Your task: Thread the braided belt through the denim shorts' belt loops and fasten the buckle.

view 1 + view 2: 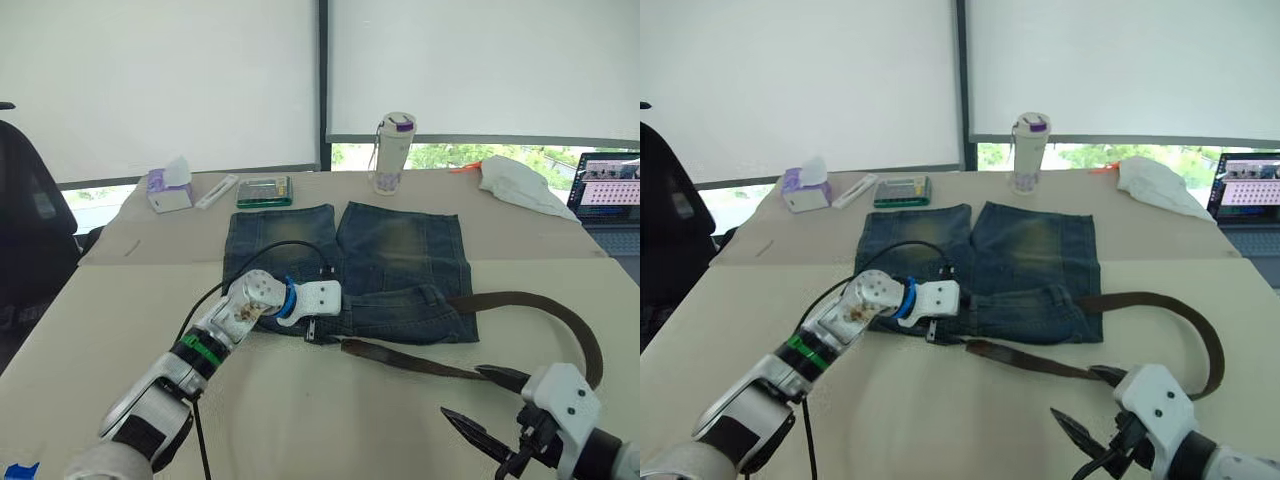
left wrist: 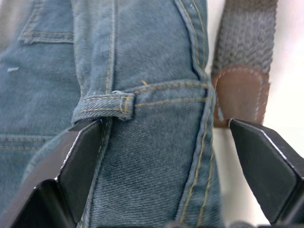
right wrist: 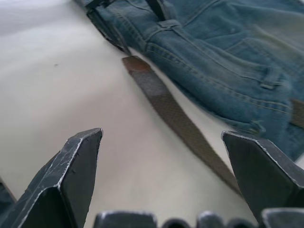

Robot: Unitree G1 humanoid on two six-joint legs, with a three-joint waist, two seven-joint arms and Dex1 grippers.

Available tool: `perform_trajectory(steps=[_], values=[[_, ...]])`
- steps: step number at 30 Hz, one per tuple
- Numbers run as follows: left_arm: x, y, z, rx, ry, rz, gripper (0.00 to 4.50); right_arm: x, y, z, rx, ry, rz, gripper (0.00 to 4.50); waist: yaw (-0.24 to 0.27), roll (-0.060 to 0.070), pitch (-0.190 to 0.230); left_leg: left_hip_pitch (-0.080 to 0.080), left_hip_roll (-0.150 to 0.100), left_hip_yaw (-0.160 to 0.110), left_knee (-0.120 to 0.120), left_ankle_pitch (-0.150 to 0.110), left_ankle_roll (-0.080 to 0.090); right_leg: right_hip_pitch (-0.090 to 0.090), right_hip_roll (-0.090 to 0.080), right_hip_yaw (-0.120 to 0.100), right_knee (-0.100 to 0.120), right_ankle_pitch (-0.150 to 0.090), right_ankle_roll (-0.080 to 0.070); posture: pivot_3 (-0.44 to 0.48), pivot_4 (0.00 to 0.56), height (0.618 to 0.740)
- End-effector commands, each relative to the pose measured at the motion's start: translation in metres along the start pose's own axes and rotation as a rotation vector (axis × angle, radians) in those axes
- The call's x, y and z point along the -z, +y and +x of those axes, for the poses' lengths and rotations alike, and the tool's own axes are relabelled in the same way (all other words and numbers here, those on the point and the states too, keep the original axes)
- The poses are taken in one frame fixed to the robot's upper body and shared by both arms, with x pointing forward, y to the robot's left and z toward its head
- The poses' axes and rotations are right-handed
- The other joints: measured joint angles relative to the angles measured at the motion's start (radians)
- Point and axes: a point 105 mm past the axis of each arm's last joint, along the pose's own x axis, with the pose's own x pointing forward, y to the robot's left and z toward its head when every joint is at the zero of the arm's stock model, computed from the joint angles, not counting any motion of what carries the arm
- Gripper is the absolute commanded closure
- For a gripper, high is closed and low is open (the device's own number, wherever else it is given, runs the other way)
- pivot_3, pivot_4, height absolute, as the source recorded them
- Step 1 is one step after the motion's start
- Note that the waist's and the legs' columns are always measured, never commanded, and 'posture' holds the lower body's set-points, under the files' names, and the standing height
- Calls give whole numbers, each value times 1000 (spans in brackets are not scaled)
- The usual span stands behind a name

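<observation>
No text, label, brand or number could be read anywhere. The laptop screen point(image 1: 607, 186) at the right edge of the frame showed rows of small tiles, too small to make out. The tissue box point(image 1: 168, 192) at upper left carried a purple print whose wording could not be told.

A beige table point(image 1: 120, 290) stands before bright windows with white roller blinds point(image 1: 160, 80) drawn.
</observation>
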Motion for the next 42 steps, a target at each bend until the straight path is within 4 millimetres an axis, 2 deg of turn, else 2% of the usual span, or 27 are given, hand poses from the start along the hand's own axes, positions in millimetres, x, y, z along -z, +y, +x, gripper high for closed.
perform_trajectory(steps=[1,4,7,10,16,21,22,23,27,30,36,39,42], values=[[5,-7,9,76,2,-2,1489,-7,6,-6,28,-29,-44,0,3,0,0,0,0,0,0,0,0,0,0,0,0,0,0,0,150,740],[4,-11,4,121,-29,-33,2473,-3,9,-8,39,-20,-26,0,3,0,0,0,-1,0,2,-1,1,1,0,0,0,-1,1,0,150,740],[4,-23,-9,178,-62,-79,3466,-1,12,-9,37,-13,-21,0,-5,2,-1,0,0,0,3,-1,1,1,1,0,1,-1,1,0,150,740],[5,-33,-20,196,-65,-82,4177,2,13,-10,30,12,-20,0,-17,4,-3,1,1,0,3,-1,1,0,2,1,1,-1,2,0,150,740],[-2,-56,-33,190,-96,-131,4180,9,16,-9,-9,67,-1,0,-29,5,-3,1,1,-1,2,-1,1,0,2,1,1,-1,2,0,150,740],[-7,-47,-34,41,-130,-194,4180,9,12,-1,-33,114,-97,0,-20,5,-3,1,1,0,2,-1,1,1,2,1,1,-1,2,0,150,740],[-11,-45,-39,25,-163,-218,3170,10,8,1,-30,133,-109,0,-17,5,-3,1,0,0,3,-1,2,1,1,1,1,-1,2,0,150,740],[-15,-44,-43,16,-185,-233,2989,12,5,1,-27,146,-115,0,-17,5,-3,1,0,0,3,-1,2,1,1,1,1,-1,2,0,150,740],[-24,-35,-71,-94,-257,-300,1540,12,-3,4,-51,180,-150,0,-9,4,-3,-1,0,-1,3,-1,1,0,1,0,1,-1,2,0,150,740],[-26,-45,-82,-91,-269,-333,561,14,-8,14,-80,191,-180,0,-11,4,-3,0,1,0,3,-1,1,-1,1,1,1,-1,2,0,150,740],[-36,-56,-83,-102,-295,-341,561,35,-29,37,-82,283,-199,0,-1,4,-2,0,1,0,3,-1,1,1,0,0,0,-1,1,0,150,740],[-42,-56,-82,-127,-311,-341,525,50,-42,44,-85,352,-222,863,0,3,-1,0,0,0,4,-1,1,1,0,0,0,-1,1,0,150,740],[-42,-56,-80,-142,-301,-326,525,56,-44,45,-122,388,-259,1890,-1,4,-2,0,0,0,3,-1,1,1,0,0,0,-1,1,0,150,740]])
